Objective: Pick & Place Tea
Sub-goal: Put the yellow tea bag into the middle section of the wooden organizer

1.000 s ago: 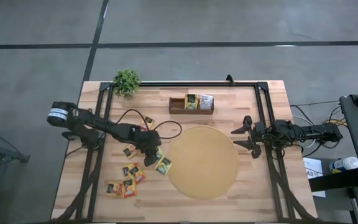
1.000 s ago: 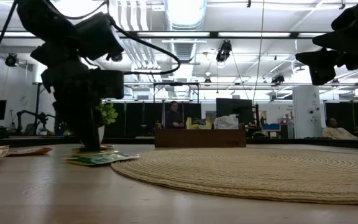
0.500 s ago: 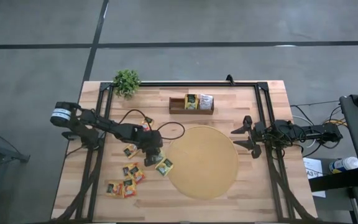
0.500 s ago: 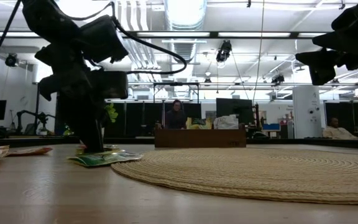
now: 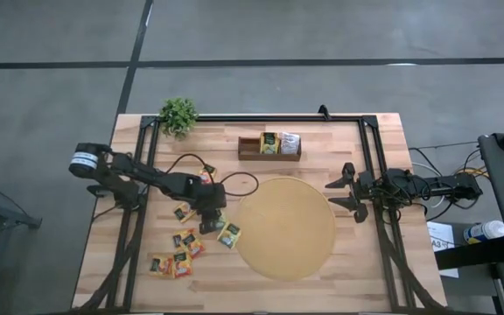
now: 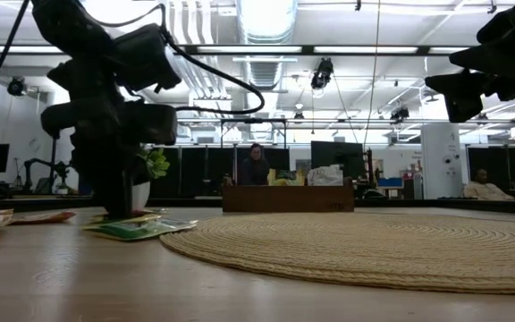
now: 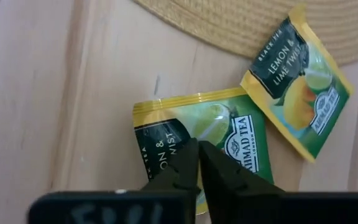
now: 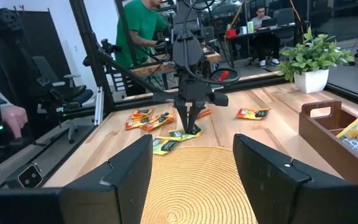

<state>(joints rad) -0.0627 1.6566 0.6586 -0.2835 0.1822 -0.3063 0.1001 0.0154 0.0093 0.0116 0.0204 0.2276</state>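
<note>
Wooden tabletop (image 5: 366, 262) carries a round mat (image 5: 285, 227); just off its left edge the left gripper (image 7: 197, 163) has pinched shut on a green tea sachet (image 7: 229, 140), apparently the picking step. That gripper is still down at the tabletop, away from the tray (image 5: 269, 154) beyond the mat, which already holds sachets, while the right gripper (image 8: 191, 168) waits open at the mat's right.

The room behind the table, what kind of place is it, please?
Probably a robotics lab or open workshop. The low view shows exposed ceiling ducts and monitors on desks; the right wrist view shows a person in a green shirt standing at a workbench, with office chairs nearby.
</note>
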